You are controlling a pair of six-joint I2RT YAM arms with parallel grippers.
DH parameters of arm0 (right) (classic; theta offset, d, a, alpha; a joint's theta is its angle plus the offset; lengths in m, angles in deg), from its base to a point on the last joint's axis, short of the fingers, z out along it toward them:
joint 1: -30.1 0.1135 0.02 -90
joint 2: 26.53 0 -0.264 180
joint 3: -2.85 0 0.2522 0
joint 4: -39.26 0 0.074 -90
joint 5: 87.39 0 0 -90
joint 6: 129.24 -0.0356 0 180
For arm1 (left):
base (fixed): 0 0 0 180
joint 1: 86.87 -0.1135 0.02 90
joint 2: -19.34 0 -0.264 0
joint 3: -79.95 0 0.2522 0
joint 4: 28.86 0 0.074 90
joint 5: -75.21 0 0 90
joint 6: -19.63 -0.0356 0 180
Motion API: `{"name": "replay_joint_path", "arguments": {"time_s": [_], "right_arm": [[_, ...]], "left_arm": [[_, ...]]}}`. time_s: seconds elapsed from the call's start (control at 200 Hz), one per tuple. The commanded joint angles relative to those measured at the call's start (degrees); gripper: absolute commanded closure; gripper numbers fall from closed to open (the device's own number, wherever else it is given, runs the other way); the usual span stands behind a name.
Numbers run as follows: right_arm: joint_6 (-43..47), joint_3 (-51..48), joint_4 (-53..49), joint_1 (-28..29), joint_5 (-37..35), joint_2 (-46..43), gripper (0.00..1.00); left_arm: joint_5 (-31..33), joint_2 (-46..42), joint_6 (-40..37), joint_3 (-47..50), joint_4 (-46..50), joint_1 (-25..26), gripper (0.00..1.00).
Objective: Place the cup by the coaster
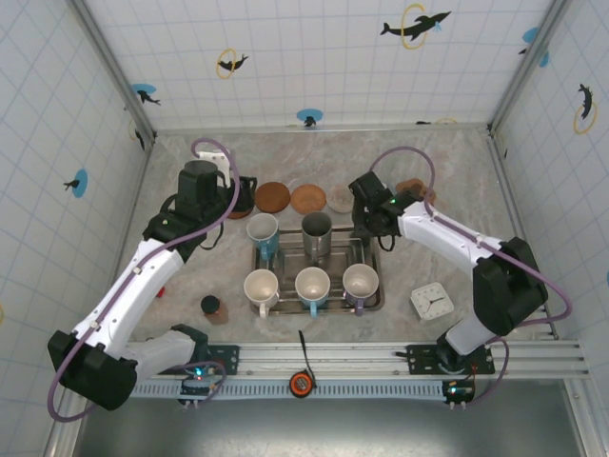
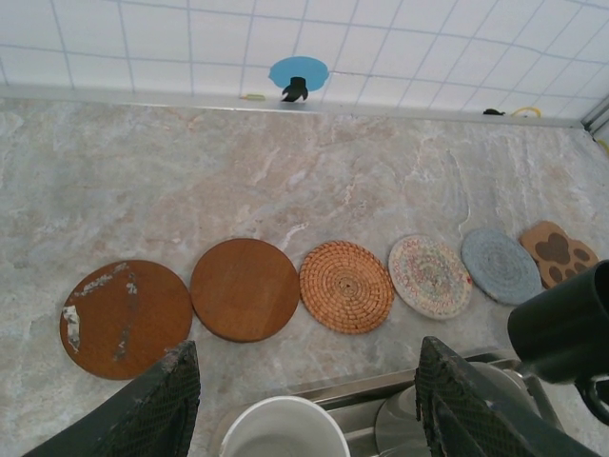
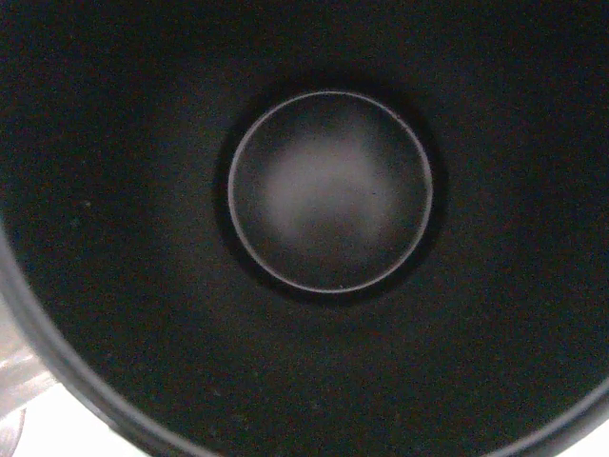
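Several round coasters lie in a row behind the tray: worn dark wood, plain wood, woven straw, pale braided, grey-blue, and a brown paw shape. My right gripper is shut on a black cup, held above the tray's back right corner near the grey-blue coaster; the right wrist view looks down into the cup's dark inside. My left gripper stands open over a white cup at the tray's back left, holding nothing.
The metal tray holds a steel cup and three pale cups in front. A small white clock sits right of the tray and a small brown bottle left of it. Tiled walls close in the table.
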Motion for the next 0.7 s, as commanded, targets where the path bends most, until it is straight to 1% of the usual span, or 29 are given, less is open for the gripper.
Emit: {"name": "replay_joint_path", "arguments": {"time_s": [0.0,0.41,0.696], "right_arm": [[2.1,4.8,-0.1,-2.0,-1.0,-2.1,1.00],[7.1,10.4,-3.4,-8.8,-0.1,-0.7,1.00],[9.3,12.0,-2.6,-13.2,0.3,0.5,1.00]], "left_arm": [[1.0,0.3,-1.3,0.0,-1.2,0.3,0.39],[1.3,1.4,-1.1,-0.2,-2.4,0.2,0.40],[1.6,0.8,-1.1,0.5,-4.0,0.3,0.40]]}}
